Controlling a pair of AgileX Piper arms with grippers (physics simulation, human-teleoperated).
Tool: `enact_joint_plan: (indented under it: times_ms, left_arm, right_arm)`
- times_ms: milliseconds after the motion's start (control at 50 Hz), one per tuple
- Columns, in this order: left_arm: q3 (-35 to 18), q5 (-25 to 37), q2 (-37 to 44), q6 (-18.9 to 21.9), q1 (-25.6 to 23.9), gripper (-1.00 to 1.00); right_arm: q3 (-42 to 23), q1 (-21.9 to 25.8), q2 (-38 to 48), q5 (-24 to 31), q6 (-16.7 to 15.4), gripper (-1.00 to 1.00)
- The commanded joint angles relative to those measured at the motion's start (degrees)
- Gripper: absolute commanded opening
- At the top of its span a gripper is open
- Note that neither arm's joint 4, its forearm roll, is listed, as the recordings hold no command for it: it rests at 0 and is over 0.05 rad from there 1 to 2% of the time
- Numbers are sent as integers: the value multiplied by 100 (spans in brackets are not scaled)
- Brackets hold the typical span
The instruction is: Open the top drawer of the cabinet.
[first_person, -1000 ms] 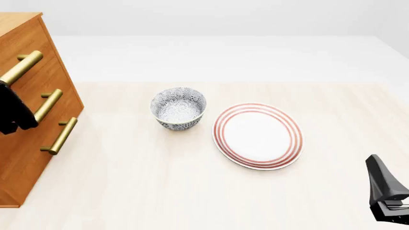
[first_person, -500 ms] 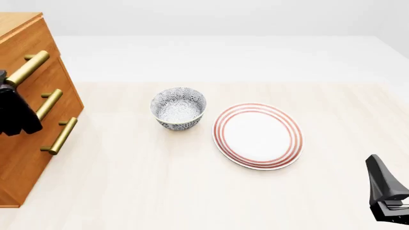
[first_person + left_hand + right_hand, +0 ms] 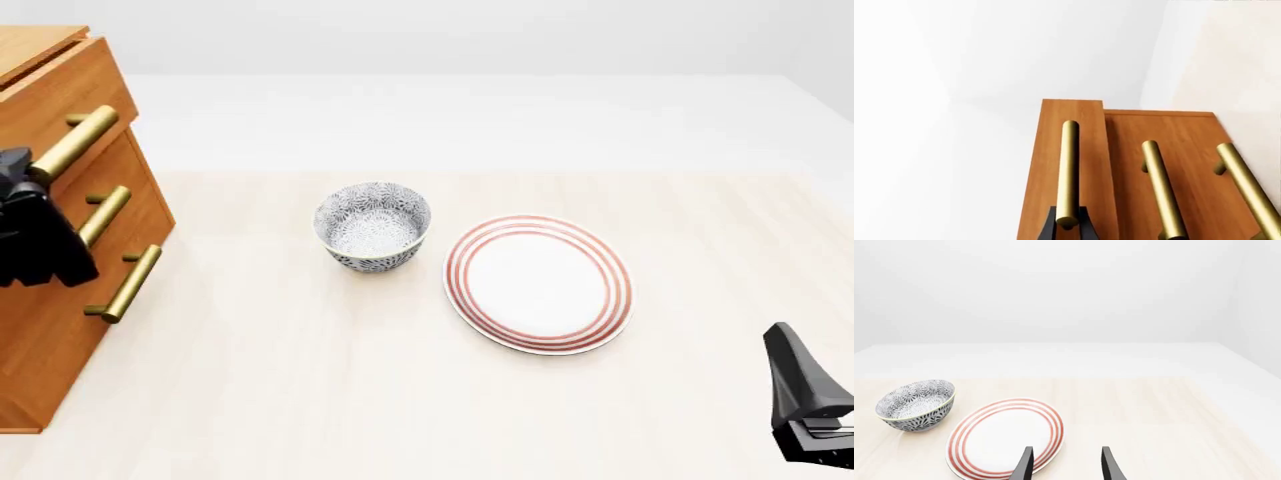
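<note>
The orange-brown cabinet [image 3: 54,330] stands at the table's left edge. Its top drawer [image 3: 67,90] juts out past the two drawers below. My left gripper [image 3: 27,178] is shut on the near end of that drawer's brass bar handle [image 3: 76,140]. In the left wrist view the handle [image 3: 1068,165] runs away from the black fingertips [image 3: 1084,227], and the top drawer's front [image 3: 1091,150] stands proud of the rest of the cabinet [image 3: 1187,150]. My right gripper [image 3: 806,400] rests at the near right, open and empty, its fingers [image 3: 1025,466] apart above the table.
A blue-and-white patterned bowl [image 3: 372,226] sits mid-table, with a white plate with red rings [image 3: 538,283] just to its right. Both also show in the right wrist view: bowl [image 3: 915,404], plate [image 3: 1006,438]. The two lower drawer handles [image 3: 123,283] stick out from the cabinet.
The top drawer has slid out of the cabinet, toward the right, with my left gripper holding its handle and moving along. The right arm has stayed still.
</note>
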Motion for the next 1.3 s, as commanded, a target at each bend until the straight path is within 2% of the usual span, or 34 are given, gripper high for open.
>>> enact_joint_plan:
  times_ms: [20, 980, 1300]
  left_arm:
    - [-12, -102, 88, 85, -289, -100]
    - [-68, -60, 175, 120, -1137, -100]
    - [111, 263, -353, 195, -1300, -100]
  right_arm:
    - [0, 0, -2, 0, -4, 100]
    - [0, 0, 0, 0, 0, 100]
    - [0, 0, -1, 0, -1, 100]
